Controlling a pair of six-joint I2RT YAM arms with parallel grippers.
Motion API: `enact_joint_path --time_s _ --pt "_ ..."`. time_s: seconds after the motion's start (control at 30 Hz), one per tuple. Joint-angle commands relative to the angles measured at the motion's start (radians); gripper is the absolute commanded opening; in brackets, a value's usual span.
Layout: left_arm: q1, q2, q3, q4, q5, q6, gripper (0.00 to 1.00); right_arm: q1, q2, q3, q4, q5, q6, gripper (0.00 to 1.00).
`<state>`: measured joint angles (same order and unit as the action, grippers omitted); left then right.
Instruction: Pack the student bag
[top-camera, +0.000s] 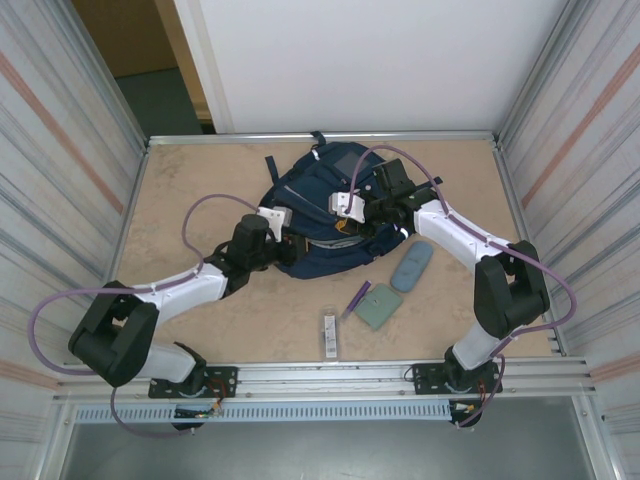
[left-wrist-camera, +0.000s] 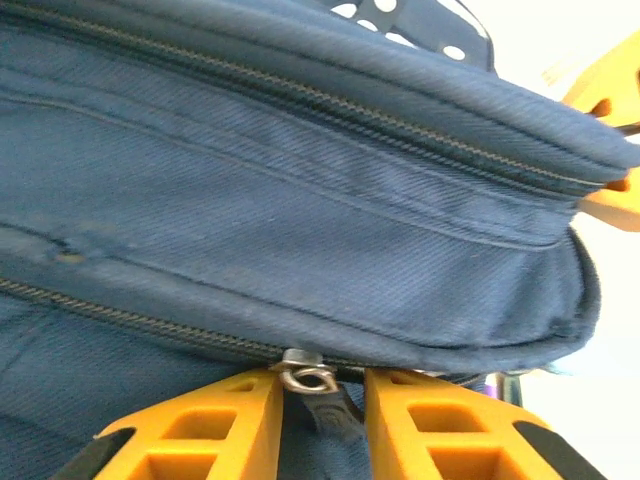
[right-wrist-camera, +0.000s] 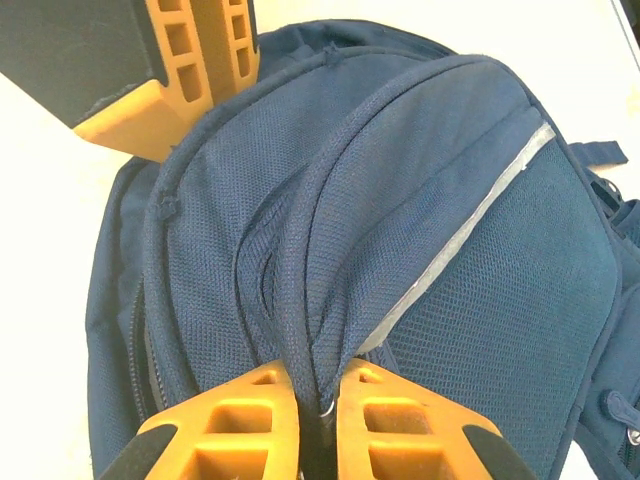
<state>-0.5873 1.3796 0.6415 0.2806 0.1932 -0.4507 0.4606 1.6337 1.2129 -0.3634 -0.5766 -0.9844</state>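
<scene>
The student bag (top-camera: 318, 200), a navy-blue backpack, lies in the middle of the table. My left gripper (top-camera: 283, 226) is at the bag's left front edge. In the left wrist view its orange fingers (left-wrist-camera: 215, 420) stand narrowly apart, closed in on a metal zipper pull (left-wrist-camera: 305, 378) with a black tab, under a zipped seam of the bag (left-wrist-camera: 300, 200). My right gripper (top-camera: 362, 207) sits on top of the bag. It is shut (right-wrist-camera: 317, 385) on a raised fold of the bag's mesh fabric (right-wrist-camera: 320, 260), beside a grey stripe (right-wrist-camera: 470, 220).
In front of the bag lie a pale blue case (top-camera: 412, 266), a grey-green flat box (top-camera: 378, 306), a purple pen (top-camera: 357, 298) and a white strip (top-camera: 331, 335). Metal walls close the table in on both sides. A rail runs along the near edge.
</scene>
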Motion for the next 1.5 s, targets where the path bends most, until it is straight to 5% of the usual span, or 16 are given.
enact_joint_path --time_s 0.0,0.17,0.53,0.67,0.8,1.0,1.33,1.47 --pt "0.032 -0.013 0.023 -0.072 -0.073 -0.012 0.18 0.007 -0.06 0.011 0.015 -0.045 -0.008 0.01" --pt "0.084 -0.042 0.02 -0.096 -0.057 0.013 0.0 0.006 -0.063 0.011 0.009 -0.044 -0.02 0.01" --pt "0.211 -0.087 0.006 -0.093 0.165 0.226 0.0 -0.001 -0.077 0.007 -0.021 -0.07 -0.066 0.04" --pt "0.211 -0.085 0.015 -0.081 0.255 0.258 0.0 0.0 -0.077 -0.011 0.021 -0.052 0.0 0.3" --pt "0.2 -0.064 0.025 -0.032 0.311 0.234 0.0 0.024 -0.118 -0.091 0.217 -0.077 0.275 0.48" --pt "0.13 -0.025 0.069 0.008 0.348 0.235 0.0 0.136 -0.172 -0.162 0.285 0.11 0.388 0.58" --pt "0.06 -0.009 0.071 0.058 0.31 0.204 0.0 0.199 -0.098 -0.217 0.294 0.419 0.385 0.58" --pt "0.08 -0.029 0.038 0.038 0.26 0.217 0.0 0.183 -0.093 -0.213 0.234 0.429 0.296 0.36"
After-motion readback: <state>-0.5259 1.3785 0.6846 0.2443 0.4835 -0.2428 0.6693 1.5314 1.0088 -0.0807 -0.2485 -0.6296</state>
